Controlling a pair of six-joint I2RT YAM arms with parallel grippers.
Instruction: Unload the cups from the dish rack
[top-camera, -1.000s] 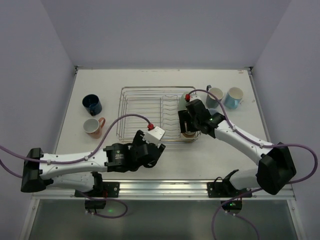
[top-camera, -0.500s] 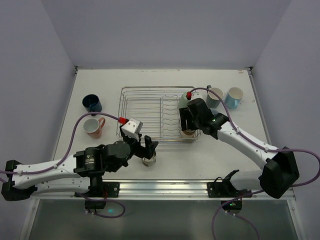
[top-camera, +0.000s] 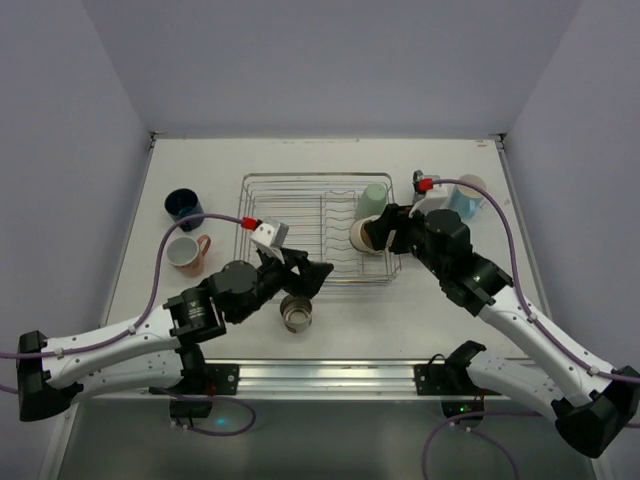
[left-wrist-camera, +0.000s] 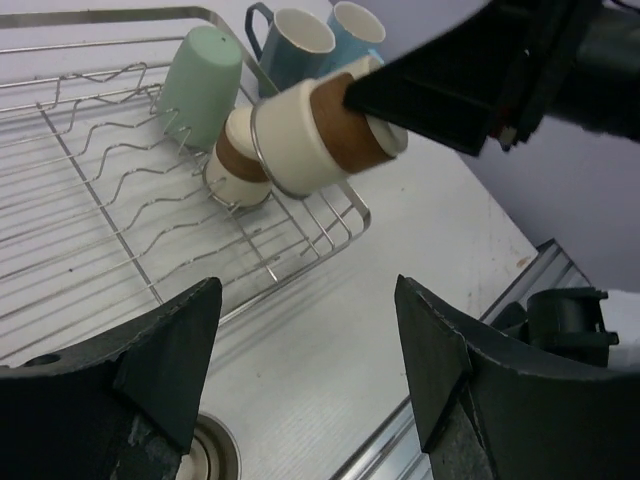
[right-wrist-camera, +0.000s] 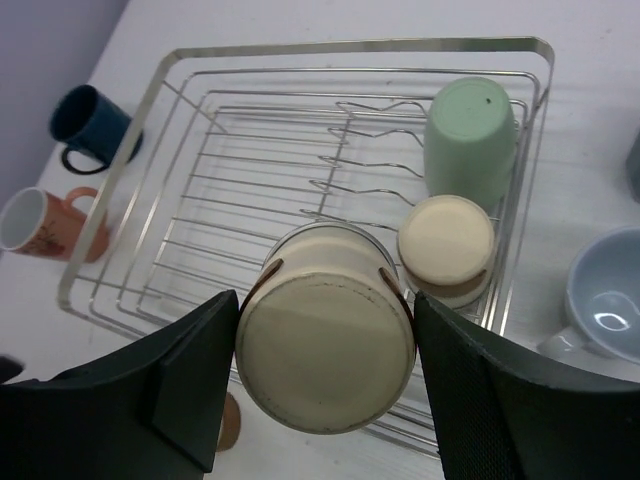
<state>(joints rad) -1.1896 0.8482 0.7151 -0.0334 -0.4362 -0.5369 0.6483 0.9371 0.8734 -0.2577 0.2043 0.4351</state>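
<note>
- right gripper (right-wrist-camera: 325, 305) is clamped on the brown-banded cup (right-wrist-camera: 325, 355), one finger on each side, the cup's cream base facing the wrist camera
- that cup is off the wire, tipped on its side, hanging above the near right corner of the dish rack (top-camera: 243, 235)
- left gripper (left-wrist-camera: 305, 292) has its jaws spread wide with nothing between them; it hangs over the table just in front of the rack's near rail
- metal cup (top-camera: 296, 314) stands mouth up on the table in front of the rack, just below the left gripper, outside its jaws
- left in the rack: mint cup (right-wrist-camera: 470, 140), upside down in the far right corner
- also in the rack: other cream cup (right-wrist-camera: 445, 245), upside down, just beside the mint one along the right wall; can't tell if they touch
- rest of the rack shows bare wire and divider prongs (right-wrist-camera: 370, 165)
- table left of the rack: navy mug (top-camera: 184, 207) and salmon mug (top-camera: 186, 253), both mouth up, the salmon one nearer the arms
- table right of the rack: light blue mug (top-camera: 467, 195) and grey-blue mug (left-wrist-camera: 295, 45) side by side, mouths up, partly hidden by the right arm in the top view
</note>
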